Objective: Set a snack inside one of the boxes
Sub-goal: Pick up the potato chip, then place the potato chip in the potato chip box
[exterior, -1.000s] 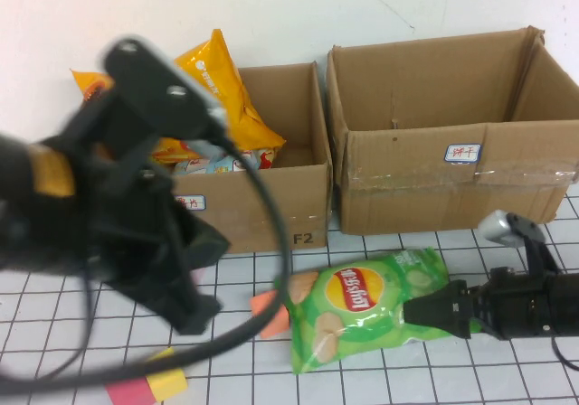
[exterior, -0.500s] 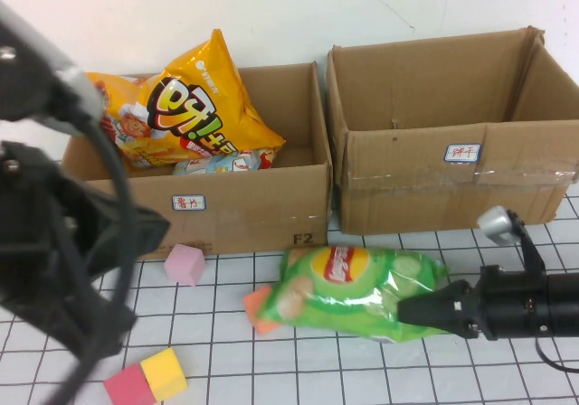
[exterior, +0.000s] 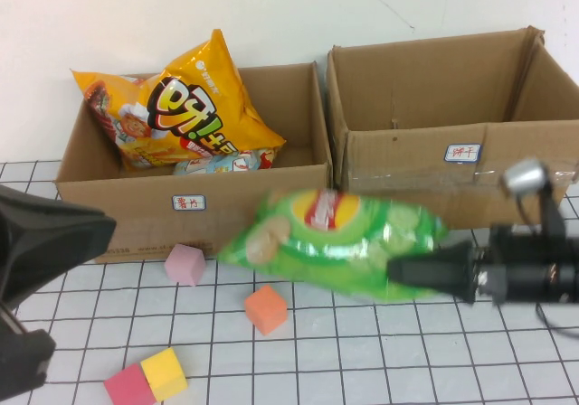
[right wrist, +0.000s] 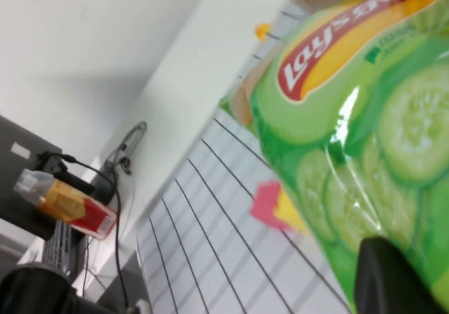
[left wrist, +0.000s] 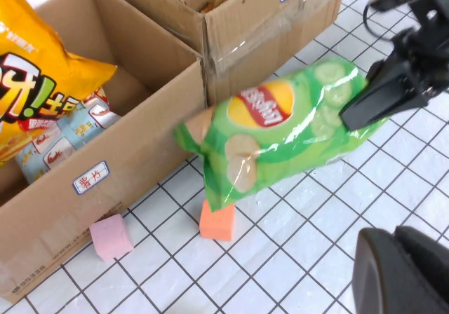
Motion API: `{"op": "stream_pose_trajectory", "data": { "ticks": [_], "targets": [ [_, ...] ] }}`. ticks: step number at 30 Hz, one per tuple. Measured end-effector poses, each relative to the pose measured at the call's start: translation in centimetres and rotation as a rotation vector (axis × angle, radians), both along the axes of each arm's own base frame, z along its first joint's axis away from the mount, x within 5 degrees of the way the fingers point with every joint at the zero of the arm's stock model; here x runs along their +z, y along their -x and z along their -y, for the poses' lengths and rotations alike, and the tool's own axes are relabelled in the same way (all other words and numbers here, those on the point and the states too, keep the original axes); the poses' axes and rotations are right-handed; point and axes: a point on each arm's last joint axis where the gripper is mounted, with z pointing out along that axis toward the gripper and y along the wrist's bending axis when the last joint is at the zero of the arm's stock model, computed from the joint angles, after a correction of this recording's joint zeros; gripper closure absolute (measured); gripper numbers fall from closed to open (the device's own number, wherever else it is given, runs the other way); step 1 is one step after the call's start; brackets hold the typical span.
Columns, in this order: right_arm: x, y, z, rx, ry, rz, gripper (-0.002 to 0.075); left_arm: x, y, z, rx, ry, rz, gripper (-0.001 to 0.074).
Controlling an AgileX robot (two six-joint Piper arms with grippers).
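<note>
the right gripper (exterior: 403, 269) is clamped on a green chip bag (exterior: 335, 242), held above the table (exterior: 362, 369) before the left box (exterior: 298, 197). carrying step; next, lift over the rim. left gripper (exterior: 27, 269) sits high left, shut and empty.

Robotics lab test bench: white tabletop ruled with a black grid (exterior: 362, 369), plain white wall (exterior: 271, 16) behind it. On the tabletop, two labelled open brown cardboard boxes (exterior: 298, 197) and coloured foam cubes (exterior: 266, 308).
</note>
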Motion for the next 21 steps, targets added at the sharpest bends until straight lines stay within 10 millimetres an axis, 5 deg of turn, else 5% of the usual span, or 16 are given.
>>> {"op": "stream_pose_trajectory", "data": {
  "ticks": [7, 12, 16, 21],
  "targets": [
    [8.6, -1.7, -1.4, 0.032, -0.036, 0.325, 0.0716, 0.0, 0.0, -0.1, 0.007, -0.005, 0.001, 0.0736],
    [12.8, -5.7, -3.8, -0.062, 0.071, 0.566, 0.0716, 0.0, -0.1, -0.1, 0.025, 0.006, 0.0, 0.0735],
    [14.0, -8.8, -6.0, -0.055, 0.087, 0.704, 0.0716, 0.0, -0.2, -0.2, 0.032, -0.005, 0.008, 0.0736],
    [12.5, -12.6, -8.1, 0.039, 0.126, 0.805, 0.0716, 0.0, -0.2, -0.2, 0.034, -0.008, 0.005, 0.0736]
  ]
}}
